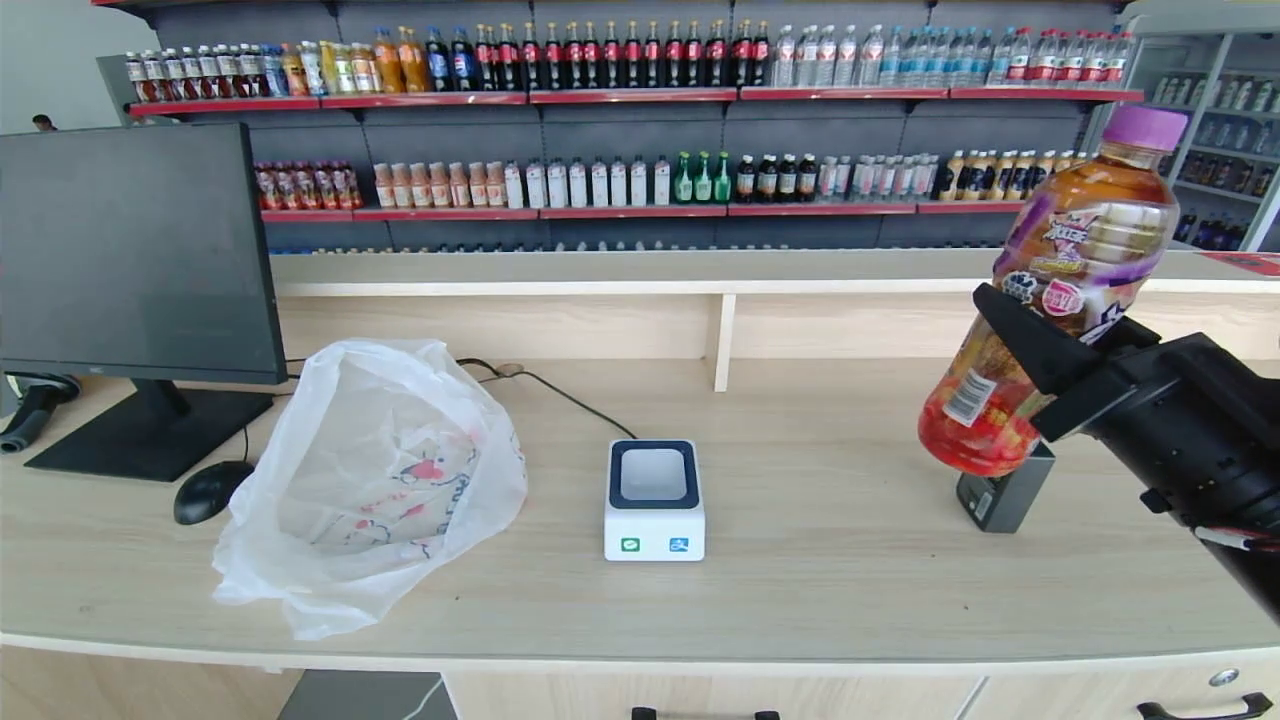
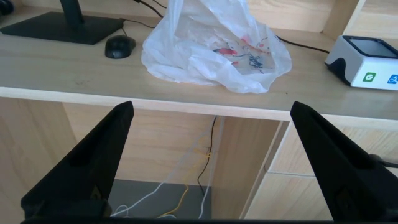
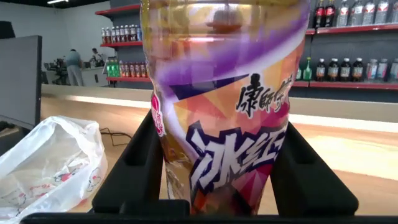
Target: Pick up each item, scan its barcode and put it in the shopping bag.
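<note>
**Holding a drink bottle aloft at the counter's right end**

The right gripper (image 1: pixel 1032 352) had its two black fingers closed against opposite sides of a bottle (image 1: pixel 1065 290) of amber drink. It clamped the bottle around the lower part of the label. The right wrist view confirmed this, with a finger pressed against each flank of the bottle (image 3: pixel 227 112). The bottle was off the counter (image 1: pixel 800 590) and tilted, with its purple cap (image 1: pixel 1143 127) up and to the right and its base down and to the left. A white barcode patch (image 1: pixel 968 398) near the base faced the head camera. Just behind and below the base, a small dark box (image 1: pixel 1005 492) sat on the counter.

The scanner (image 1: pixel 654 500), a white block with a dark-framed window on top, sat near the middle of the counter. It was well apart from the bottle, on the bottle's left. Farther left was the shopping bag (image 1: pixel 370 480), a thin white plastic one with a red print, slumped on the counter with its mouth gaping upward. A mouse (image 1: pixel 208 491) lay just beside the bag. A dark monitor (image 1: pixel 135 250) stood behind the mouse.

The left gripper (image 2: pixel 208 163) was spread wide with nothing between its fingers. It was low in front of the counter's edge, below the bag (image 2: pixel 211 43) and the scanner (image 2: pixel 364 59). Shelves (image 1: pixel 640 96) lined with drinks ran along the back wall.
</note>
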Motion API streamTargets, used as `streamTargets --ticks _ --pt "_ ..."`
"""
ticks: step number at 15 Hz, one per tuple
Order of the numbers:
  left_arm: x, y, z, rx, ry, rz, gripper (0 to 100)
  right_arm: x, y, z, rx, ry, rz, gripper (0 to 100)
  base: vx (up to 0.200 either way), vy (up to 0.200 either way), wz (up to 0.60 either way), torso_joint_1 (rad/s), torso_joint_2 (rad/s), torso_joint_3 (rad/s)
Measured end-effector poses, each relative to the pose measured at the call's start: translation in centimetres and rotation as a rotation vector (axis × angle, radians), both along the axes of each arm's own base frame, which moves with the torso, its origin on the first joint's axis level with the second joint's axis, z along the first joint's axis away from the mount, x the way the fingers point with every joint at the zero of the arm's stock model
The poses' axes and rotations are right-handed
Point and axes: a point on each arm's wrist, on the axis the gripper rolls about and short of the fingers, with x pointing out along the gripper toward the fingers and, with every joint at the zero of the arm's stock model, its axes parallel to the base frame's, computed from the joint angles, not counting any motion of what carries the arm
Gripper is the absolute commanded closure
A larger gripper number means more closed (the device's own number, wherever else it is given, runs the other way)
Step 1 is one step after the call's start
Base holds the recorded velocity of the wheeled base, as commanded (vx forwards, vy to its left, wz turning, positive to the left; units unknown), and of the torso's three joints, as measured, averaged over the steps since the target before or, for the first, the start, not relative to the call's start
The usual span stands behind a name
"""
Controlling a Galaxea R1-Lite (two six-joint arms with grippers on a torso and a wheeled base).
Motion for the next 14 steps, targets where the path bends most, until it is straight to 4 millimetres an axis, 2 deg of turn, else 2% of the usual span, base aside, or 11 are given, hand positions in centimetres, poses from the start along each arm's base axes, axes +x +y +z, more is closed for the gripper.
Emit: streamTargets --ticks 5,14 --pt "0.0 0.0 0.0 0.000 0.000 0.000 0 0.2 -0.6 0.4 0.007 -0.020 -0.026 100 0.000 0.000 0.00 0.000 0.00 0.000" --pt "0.0 0.0 0.0 0.000 -0.003 0.000 0 0.6 -0.9 1.1 0.015 -0.044 -0.048 100 0.000 0.200 0.00 0.007 0.01 0.000"
